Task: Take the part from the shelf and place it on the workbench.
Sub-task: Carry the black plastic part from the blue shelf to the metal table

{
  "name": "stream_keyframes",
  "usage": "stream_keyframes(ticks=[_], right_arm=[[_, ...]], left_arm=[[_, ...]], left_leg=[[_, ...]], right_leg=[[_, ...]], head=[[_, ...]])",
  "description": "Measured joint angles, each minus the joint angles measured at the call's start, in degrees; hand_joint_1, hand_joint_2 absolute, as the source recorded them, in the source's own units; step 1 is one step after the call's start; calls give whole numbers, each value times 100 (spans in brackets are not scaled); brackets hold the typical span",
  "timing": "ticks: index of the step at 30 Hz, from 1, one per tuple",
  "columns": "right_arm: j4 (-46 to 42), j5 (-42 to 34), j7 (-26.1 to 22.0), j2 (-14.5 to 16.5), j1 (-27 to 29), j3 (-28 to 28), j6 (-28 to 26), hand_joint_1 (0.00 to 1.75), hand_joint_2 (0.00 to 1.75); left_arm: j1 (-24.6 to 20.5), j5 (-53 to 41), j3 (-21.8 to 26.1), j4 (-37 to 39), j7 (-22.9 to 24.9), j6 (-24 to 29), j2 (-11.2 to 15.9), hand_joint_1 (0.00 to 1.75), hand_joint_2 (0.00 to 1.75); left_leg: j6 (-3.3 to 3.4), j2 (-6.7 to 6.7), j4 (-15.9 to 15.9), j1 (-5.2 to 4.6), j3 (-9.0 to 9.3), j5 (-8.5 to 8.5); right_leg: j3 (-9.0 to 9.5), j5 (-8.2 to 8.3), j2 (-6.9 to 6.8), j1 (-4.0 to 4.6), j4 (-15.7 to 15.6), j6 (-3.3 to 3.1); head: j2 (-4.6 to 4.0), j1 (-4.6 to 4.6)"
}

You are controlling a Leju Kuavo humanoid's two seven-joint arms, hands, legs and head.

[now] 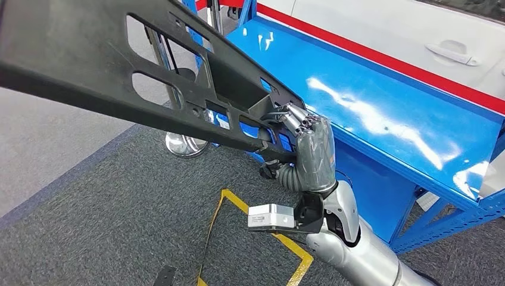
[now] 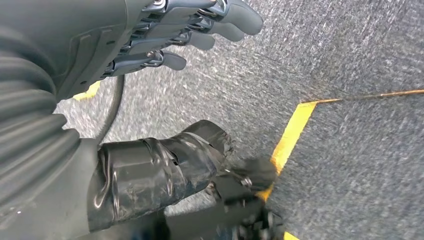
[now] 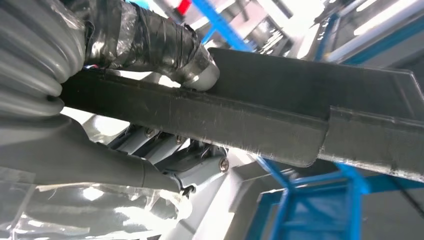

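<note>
Right hand (image 1: 312, 149) clamped on the near end of the long black slotted part (image 1: 119, 77), fingers (image 1: 296, 116) curled over its edge and taped thumb (image 3: 165, 45) pressed on the opposite face. Part held aloft, slanting up and away from the blue desk (image 1: 387, 113), over grey carpet (image 1: 107, 202) with yellow tape lines (image 1: 238, 205). Left hand (image 2: 150, 100) hanging above the carpet, fingers (image 2: 220, 22) apart and apparently grasping nothing, though blurred low down.

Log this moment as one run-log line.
phase: carrying | right hand: grips black part at one end | left hand: holds nothing, over carpet | part: above floor, beside blue workbench, not yet placed
</note>
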Motion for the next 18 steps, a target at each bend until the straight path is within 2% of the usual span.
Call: stream_keyframes(ticks=[2, 3, 4, 5, 7, 8, 9, 11, 12, 14, 16, 17, 18], right_arm=[[-1, 0, -1, -1, 0, 1, 1, 175, 175], [-1, 0, -1, -1, 3, 2, 1, 175, 175], [-1, 0, -1, -1, 4, 2, 1, 175, 175], [-1, -1, -1, -1, 4, 2, 1, 175, 175], [-2, -1, -1, -1, 1, 2, 1, 175, 175], [-2, -1, -1, -1, -3, 2, 1, 175, 175], [-2, -2, -2, -1, -6, 2, 2, 175, 175], [-2, -18, -8, -1, -11, 2, 7, 175, 175], [-2, -37, -12, -1, -12, 2, 15, 175, 175], [-3, -79, -21, -2, -13, 2, 30, 175, 175], [-3, -113, -38, -5, -2, 2, 33, 175, 175], [-2, -135, -55, -7, 11, 2, 32, 175, 175], [-2, -165, -75, -9, 29, 2, 29, 175, 175]], left_arm=[[-20, -1, 0, 0, 1, -1, -2, 0, 175], [-18, -1, 0, 0, 1, -1, -3, 0, 175], [-12, -1, 0, 0, 1, -1, -3, 0, 175], [-6, -1, 0, 0, 1, -1, -2, 0, 175], [-12, -1, 0, 0, 1, -1, -3, 0, 175], [-23, -1, 0, 0, 1, -1, -4, 0, 175], [-30, -1, 0, 0, 1, -1, -5, 0, 175], [-25, 1, 0, 0, 4, -1, -3, 0, 175], [-13, 6, -1, 0, 8, 0, 0, 0, 175], [-2, 16, -2, 0, 17, 2, 4, 0, 175], [-15, 21, -3, 0, 23, 3, 5, 0, 175], [-24, 21, -4, 0, 27, 3, 5, 0, 175], [-26, 25, -5, 0, 32, 3, 5, 0, 175]], left_leg=[[-80, 160, 704, 66, -373, -257], [-115, 189, 887, 101, -480, -272], [-147, 212, 866, 133, -484, -190], [-174, 252, 623, 158, -368, -20], [-196, 445, -139, 156, 27, 317], [-171, 522, -420, 137, 169, 403], [-133, 564, -568, 113, 235, 424], [-37, 480, -609, 82, 222, 413], [4, 426, -629, 87, 228, 424], [94, 321, -677, 96, 256, 450], [166, 209, -698, 85, 267, 461], [189, 144, -697, 72, 265, 460], [198, 66, -693, 60, 265, 458]], right_leg=[[25, -20, -174, 0, -3, -10], [34, -35, -255, -7, 2, -2], [45, -51, -328, -18, 9, 15], [59, -71, -395, -34, 21, 41], [88, -122, -509, -47, 49, 112], [99, -143, -558, -40, 56, 150], [110, -158, -600, -25, 56, 187], [139, -165, -687, -7, 26, 250], [149, -186, -681, -18, 28, 283], [65, -364, -482, -40, 256, 308], [-253, -706, -221, -21, 919, 277], [-450, -844, -167, -2, 1296, 259], [-598, -888, -143, 13, 1550, 246]], head=[[0, -19], [0, -19], [0, -21], [0, -22], [0, -29], [0, -28], [0, -23], [0, -3], [0, 10], [0, 32], [0, 58], [0, 68], [0, 70]])
